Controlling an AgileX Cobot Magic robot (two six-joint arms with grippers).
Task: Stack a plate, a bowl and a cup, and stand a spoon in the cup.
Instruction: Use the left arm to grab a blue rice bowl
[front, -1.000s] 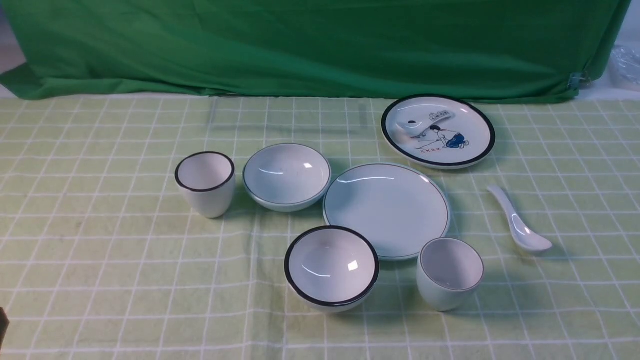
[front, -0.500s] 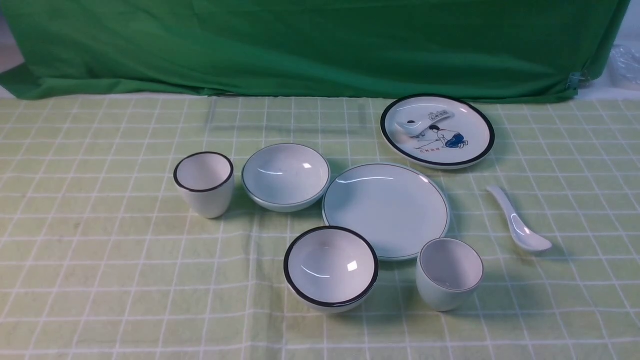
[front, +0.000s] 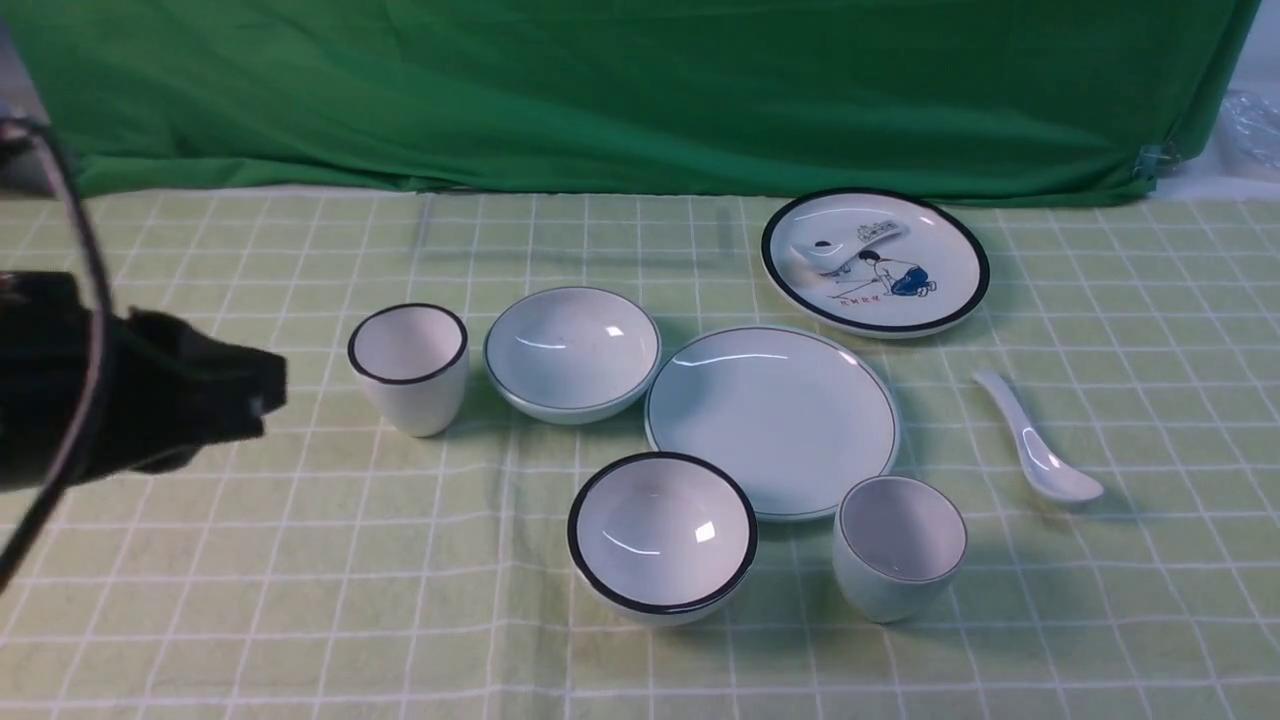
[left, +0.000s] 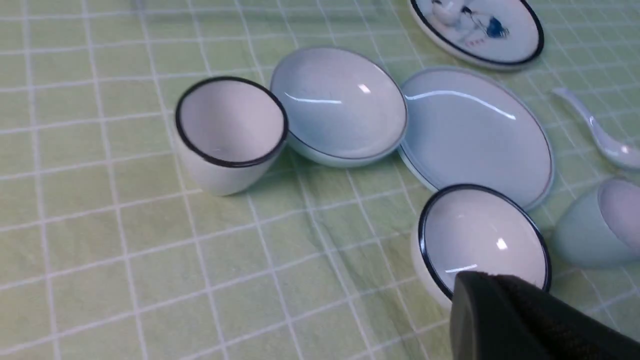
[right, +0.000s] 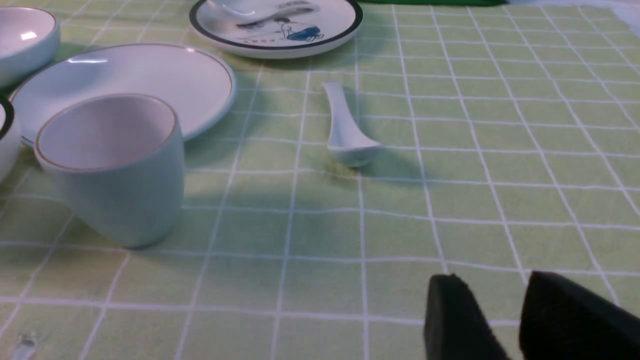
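The pale plate (front: 772, 420) lies in the middle of the checked cloth. The shallow pale bowl (front: 572, 352) sits to its left, touching it or nearly so. The thin-rimmed cup (front: 898, 545) stands upright at the plate's near right edge. The white spoon (front: 1040, 455) lies flat further right. My left gripper (front: 265, 395) hovers at the far left, shut and empty, well away from all of them. In the left wrist view its jaws (left: 480, 282) are pressed together. My right gripper (right: 495, 280) is open and empty, low over bare cloth nearer than the spoon (right: 345, 127) and cup (right: 112, 165).
A black-rimmed cup (front: 408, 365) stands between my left gripper and the bowl. A black-rimmed bowl (front: 662, 535) sits at the plate's near left edge. A black-rimmed cartoon plate (front: 875, 262) lies behind the plate. A green drape (front: 640, 90) closes the back.
My left arm has swung into the front view from the left and now hangs left of the black-rimmed cup. The dishes and spoon have not moved.
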